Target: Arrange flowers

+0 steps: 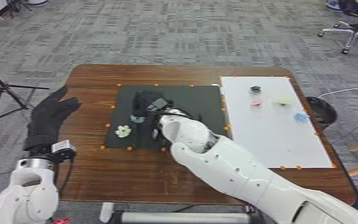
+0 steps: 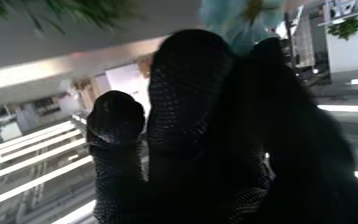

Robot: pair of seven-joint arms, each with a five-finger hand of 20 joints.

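Head view: a pale blue flower [image 1: 137, 119] is beside the right hand [image 1: 145, 101], grip unclear. The left hand's [image 1: 47, 120] fingers extend.

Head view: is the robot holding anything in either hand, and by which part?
The left hand holds nothing. For the right hand, it cannot be told: a pale blue flower is beside it, but no grip can be made out.

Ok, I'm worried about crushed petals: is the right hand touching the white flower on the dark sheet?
Apart. The head view shows a gap of dark sheet between the right hand and the white flower.
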